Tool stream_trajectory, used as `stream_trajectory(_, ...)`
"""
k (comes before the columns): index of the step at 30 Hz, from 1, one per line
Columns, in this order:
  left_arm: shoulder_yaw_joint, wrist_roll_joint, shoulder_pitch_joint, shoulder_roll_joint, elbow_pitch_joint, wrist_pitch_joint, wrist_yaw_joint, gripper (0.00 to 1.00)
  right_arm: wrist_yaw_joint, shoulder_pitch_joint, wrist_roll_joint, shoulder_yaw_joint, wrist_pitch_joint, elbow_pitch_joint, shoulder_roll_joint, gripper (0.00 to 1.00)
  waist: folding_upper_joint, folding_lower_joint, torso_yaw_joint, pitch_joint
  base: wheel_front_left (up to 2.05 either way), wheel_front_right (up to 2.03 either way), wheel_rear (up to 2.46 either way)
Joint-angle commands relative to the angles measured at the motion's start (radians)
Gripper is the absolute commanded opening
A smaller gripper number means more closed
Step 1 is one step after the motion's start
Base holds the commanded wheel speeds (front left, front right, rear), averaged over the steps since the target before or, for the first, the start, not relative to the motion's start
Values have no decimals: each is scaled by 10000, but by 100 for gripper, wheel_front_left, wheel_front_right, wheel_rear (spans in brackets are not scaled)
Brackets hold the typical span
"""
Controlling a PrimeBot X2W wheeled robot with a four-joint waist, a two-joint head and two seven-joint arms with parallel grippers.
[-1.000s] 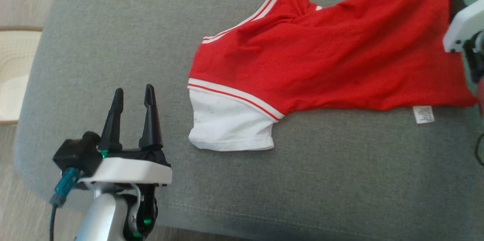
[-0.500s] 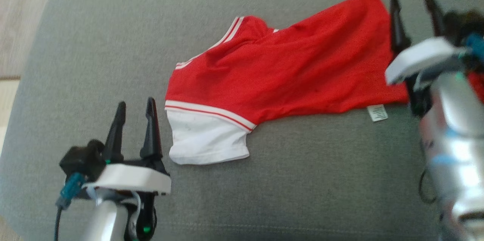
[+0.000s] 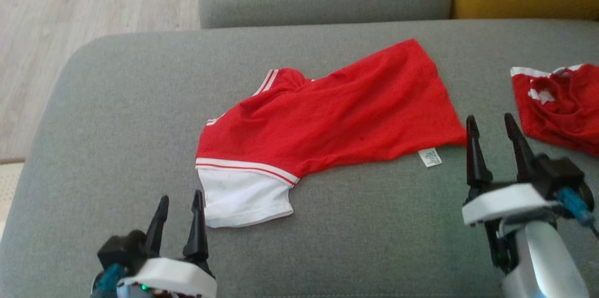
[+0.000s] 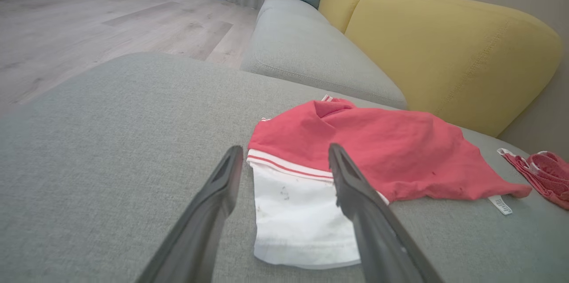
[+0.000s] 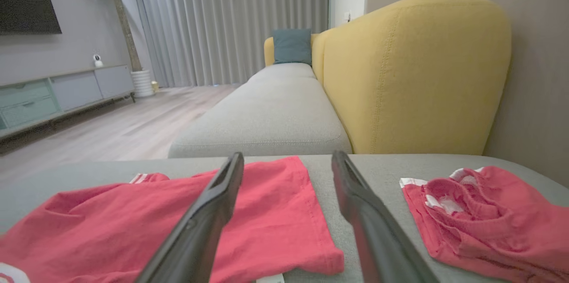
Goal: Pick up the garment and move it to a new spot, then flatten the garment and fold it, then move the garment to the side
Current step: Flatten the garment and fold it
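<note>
Grey sofa seat [image 3: 117, 101] w/ a red shirt [image 3: 337, 120] lying rumpled mid-seat: white sleeve [image 3: 243, 197] near-left, hem to the right. A 2nd red garment [image 3: 557, 106] lies far right, apart. Left gripper [image 3: 180, 197] is just by the sleeve, right gripper [image 3: 489, 119] by the hem corner. Both jaws are open & empty. To flatten well, pinch the edges & pull taut. Vs 1 s ago: camera has swung, right gripper has come nearer.
</note>
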Motion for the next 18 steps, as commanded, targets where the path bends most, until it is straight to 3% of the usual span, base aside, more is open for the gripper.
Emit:
stream_trajectory(1,233,113,-180,-11,-228,-89,-29,100,-9,173,364,342,34,-854,110,100,-1,0,-42,-218,0,0,0)
stream_trajectory(8,313,293,-141,-65,-333,-89,7,100,-9,1350,1240,890,243,-2045,115,100,-1,0,-73,-295,0,0,0)
stream_trajectory(18,364,363,-172,-117,-400,-89,20,100,-9,1631,1617,1699,307,-1942,117,100,-1,0,4,-341,0,0,0)
